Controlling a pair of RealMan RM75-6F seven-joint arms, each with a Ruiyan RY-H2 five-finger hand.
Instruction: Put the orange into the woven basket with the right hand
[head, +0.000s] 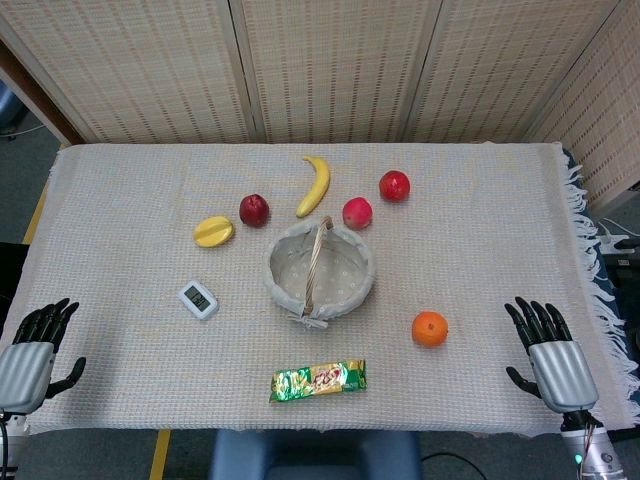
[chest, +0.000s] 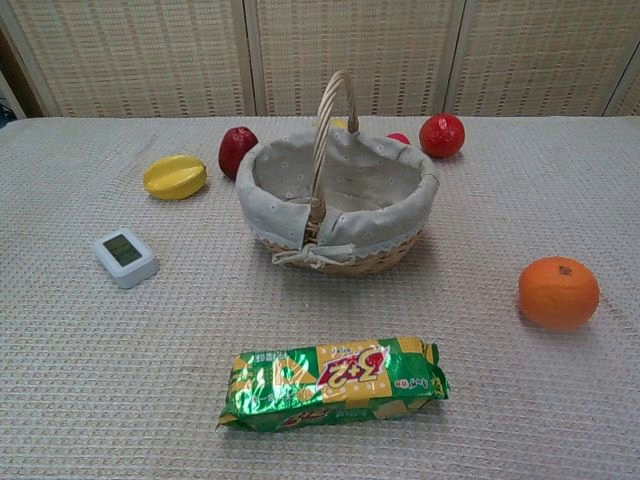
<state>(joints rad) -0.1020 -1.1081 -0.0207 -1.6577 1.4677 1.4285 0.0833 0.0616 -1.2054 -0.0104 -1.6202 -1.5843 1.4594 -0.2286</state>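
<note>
Both arms are parked at the near corners of the table (head: 120, 180), and nothing is in play yet. The right robot hand (head: 548, 352) hovers palm down at the right edge with its fingers spread and nothing in them. The left robot hand (head: 35, 350) mirrors it at the far left, also spread and holding nothing. That looks to me like a start pose, with the arms kept wide so the middle stays free.

The orange (head: 430, 328) sits alone on the cloth, between the right robot hand and the woven basket (head: 352, 282). It is clear of both, and it is the piece nearest that hand, so I'd guess it was set there for a short reach and carry. From the chest view the orange (chest: 558, 292) has open cloth all round it. The woven basket (chest: 400, 205) has a pale fabric lining, shows nothing inside, and its handle stands upright across the middle. I'd judge a drop has to come in beside that handle.

The rest looks like clutter. A banana (head: 316, 185), a dark red apple (head: 254, 210), a yellow fruit (head: 213, 231) and two more red fruits (head: 394, 185) ring the far side of the basket. A small white timer (head: 198, 299) sits off to the left, and a green snack pack (head: 318, 380) lies at the near edge.

The table wears a pale waffle-weave cloth, fringed on the right. Woven reed screens close off the back.
</note>
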